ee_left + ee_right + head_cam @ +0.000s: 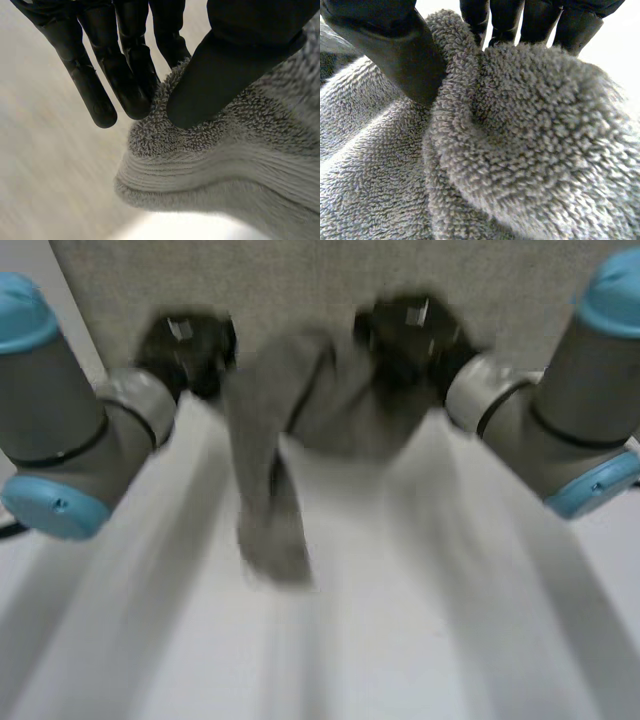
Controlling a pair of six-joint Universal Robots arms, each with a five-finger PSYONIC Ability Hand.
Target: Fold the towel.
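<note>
1. The white worktop [420, 640] spreads beneath both arms.
2. The grey towel [300, 410] hangs bunched between the two robot hands. Its long axis runs left to right, and one loose end droops near the left side.
3. The left robot hand [225, 65] pinches a towel edge between thumb and fingers.
4. The right robot hand [395, 50] pinches a thick bunch the same way. Both hands are equally near the towel, and nothing stands in the way.

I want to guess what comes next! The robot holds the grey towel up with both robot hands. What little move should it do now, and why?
Probably spread the left robot hand and right robot hand apart. Each pinches the towel, which hangs bunched between them with one end drooping, so it needs stretching flat.
</note>
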